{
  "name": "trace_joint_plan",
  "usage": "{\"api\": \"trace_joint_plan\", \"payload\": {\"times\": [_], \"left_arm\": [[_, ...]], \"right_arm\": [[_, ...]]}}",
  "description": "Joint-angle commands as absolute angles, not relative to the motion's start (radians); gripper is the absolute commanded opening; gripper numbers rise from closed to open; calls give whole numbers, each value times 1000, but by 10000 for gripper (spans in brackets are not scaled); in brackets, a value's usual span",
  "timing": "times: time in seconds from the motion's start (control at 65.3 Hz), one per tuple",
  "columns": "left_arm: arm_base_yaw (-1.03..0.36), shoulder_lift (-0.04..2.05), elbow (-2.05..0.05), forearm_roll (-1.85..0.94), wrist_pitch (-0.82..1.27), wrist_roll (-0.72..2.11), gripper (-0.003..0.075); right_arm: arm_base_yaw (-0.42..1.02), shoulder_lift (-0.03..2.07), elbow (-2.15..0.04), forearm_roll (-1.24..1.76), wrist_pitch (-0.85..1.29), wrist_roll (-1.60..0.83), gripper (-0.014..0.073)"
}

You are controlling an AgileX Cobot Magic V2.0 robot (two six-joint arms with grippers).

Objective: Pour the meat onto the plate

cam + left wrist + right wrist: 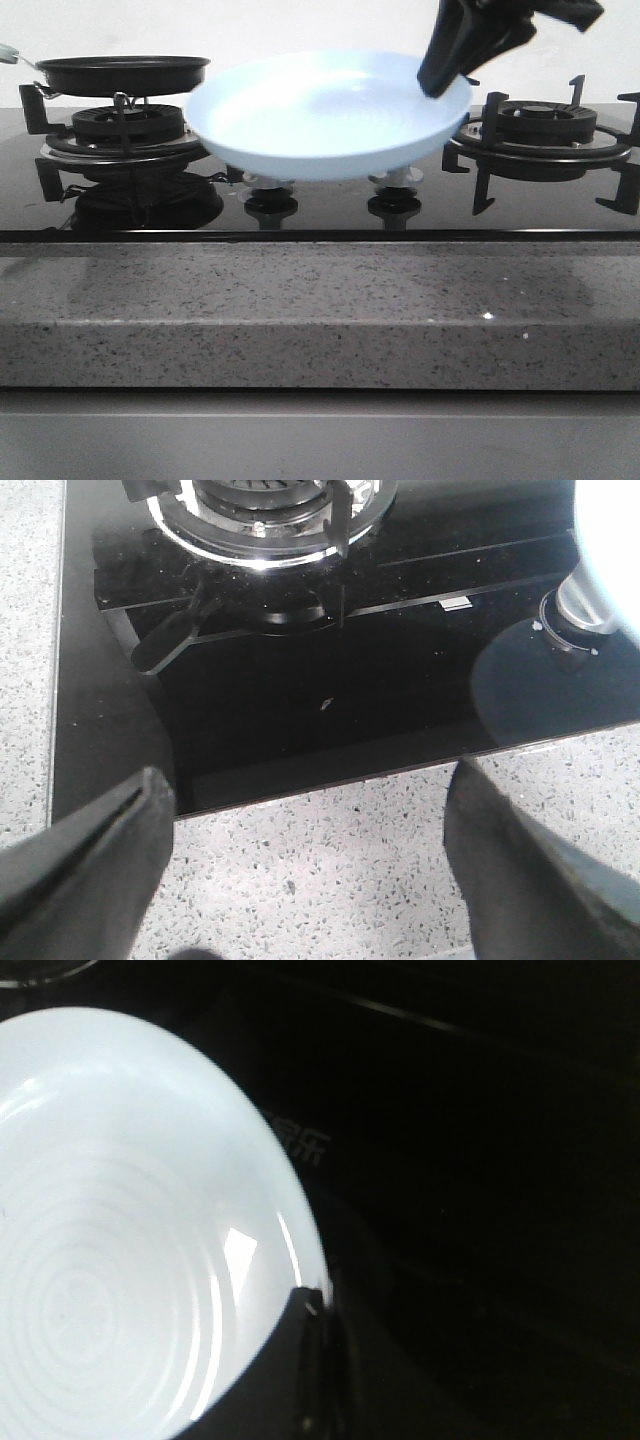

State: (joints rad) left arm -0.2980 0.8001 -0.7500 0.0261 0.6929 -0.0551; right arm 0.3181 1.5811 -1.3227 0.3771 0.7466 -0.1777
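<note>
My right gripper holds the pale-blue plate by its right rim, shut on it, so the plate hangs level above the stove's middle knobs. In the right wrist view the plate shows its rings and is empty, with the right gripper pinching its edge. A black frying pan sits on the left burner, to the plate's left. The meat is hidden from every view. My left gripper stands open, nothing between its fingers, over the speckled counter at the stove's front edge. A strip of the plate shows in the left wrist view.
The right burner stands bare with raised black grates. Two knobs sit under the plate on the black glass hob. A grey speckled counter runs along the front. The left burner lies ahead of my left gripper.
</note>
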Motion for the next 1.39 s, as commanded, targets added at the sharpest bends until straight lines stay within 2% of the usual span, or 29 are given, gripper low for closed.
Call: {"api": "trace_joint_plan", "payload": {"times": [0.0,0.597,0.858,1.103,1.378], "left_arm": [[-305,798,-776,24,623,-57,552],[-305,798,-780,24,620,-57,553],[-291,868,-872,20,642,-57,610],[-87,1002,-1002,-90,658,-9,608],[187,1178,-1125,-615,756,342,606]], "right_arm": [[318,1537,-1329,408,678,-188,-113],[318,1565,-1324,408,661,-188,-113],[318,1565,-1324,408,661,-188,-113],[318,1565,-1324,408,662,-188,-113],[318,1565,-1324,408,662,-188,-113]]}}
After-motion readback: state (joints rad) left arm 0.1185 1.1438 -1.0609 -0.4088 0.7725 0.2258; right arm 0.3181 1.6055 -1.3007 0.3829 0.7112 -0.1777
